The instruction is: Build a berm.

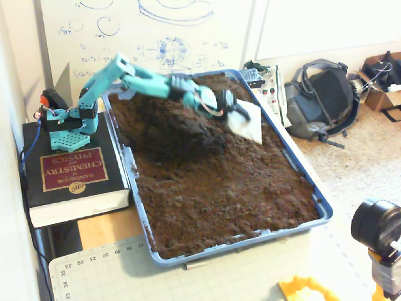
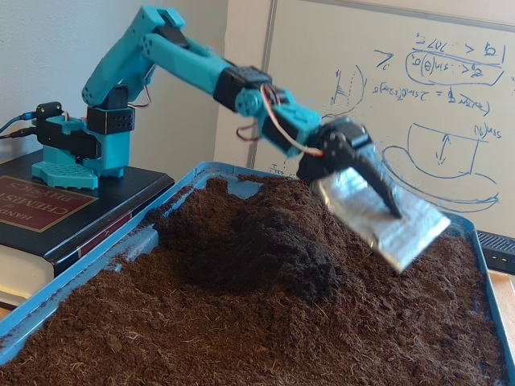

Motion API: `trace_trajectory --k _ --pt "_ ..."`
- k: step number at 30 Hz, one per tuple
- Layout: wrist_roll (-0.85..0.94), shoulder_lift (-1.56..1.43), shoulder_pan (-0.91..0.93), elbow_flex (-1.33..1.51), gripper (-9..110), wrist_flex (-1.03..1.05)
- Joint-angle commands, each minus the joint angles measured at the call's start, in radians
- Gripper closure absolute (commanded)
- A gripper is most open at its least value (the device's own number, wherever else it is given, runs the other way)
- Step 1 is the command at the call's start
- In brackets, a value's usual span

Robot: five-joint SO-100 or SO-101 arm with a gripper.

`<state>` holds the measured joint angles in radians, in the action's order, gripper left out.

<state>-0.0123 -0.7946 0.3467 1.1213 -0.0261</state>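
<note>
Figure: your teal arm [image 1: 135,78] reaches out from its base [image 2: 76,149], which stands on a black chemistry handbook [image 1: 72,179] beside the blue tray [image 1: 322,210]. In both fixed views the arm stretches over the far half of the tray, which is filled with dark brown loose soil [image 1: 232,182].

The berm [image 1: 178,125] is the raised, darker hump in the far-left part of the tray as the high fixed view shows it, near the arm's base and the tray's back corner. In the low fixed view the berm [image 2: 257,245] sits left of centre, with a steep, shadowed front face and flatter soil sloping away toward the camera.

Your gripper [image 2: 386,213] carries a flat, pale grey scoop blade [image 2: 382,221] fixed along its lower finger; the black upper finger [image 2: 374,177] lies across the blade's top face. The jaws look closed in the low fixed view, though the blade is somewhat blurred in the high one. No soil can be made out on the blade.

In the high fixed view the blade [image 1: 245,120] hangs above the soil just right of the berm, clear of the surface, tilted with its outer edge lower.

Behind the tray stands a whiteboard [image 2: 418,88] with blue sketches; a grey backpack [image 1: 322,100] lies on the floor to the right.
</note>
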Motion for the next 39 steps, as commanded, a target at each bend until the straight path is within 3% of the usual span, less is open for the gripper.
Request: trace_trajectory --k 1,6,14,27,34,39 --pt "0.064 0.031 0.031 -0.19 101 -0.052" --pt "0.216 0.129 0.031 -0.255 101 -0.044" --pt "0.235 0.227 -0.009 -0.253 101 -0.029" --pt "0.239 0.178 -0.11 -0.258 101 0.52" --pt "0.256 0.179 -0.117 -0.253 101 0.563" --pt "0.362 0.181 -0.114 -0.239 101 0.565"
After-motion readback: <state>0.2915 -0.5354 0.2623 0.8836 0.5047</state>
